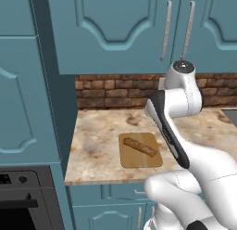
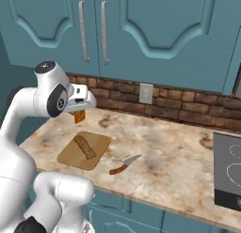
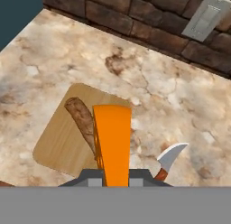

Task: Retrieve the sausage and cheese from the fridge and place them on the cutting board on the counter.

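Observation:
My gripper hangs over the cutting board's far edge, shut on the cheese, a bright orange wedge that points down between the finger tips. The sausage lies flat and diagonal on the light-brown cutting board, which rests on the beige marbled counter. In the hand view the sausage sits just left of the cheese, on the board. From the right the sausage lies on the board below the hand. The fridge is out of view.
A knife with a reddish handle lies on the counter right of the board, its blade pointing away from the board. A red brick wall with an outlet backs the counter. A cooktop is at far right, an oven at lower left.

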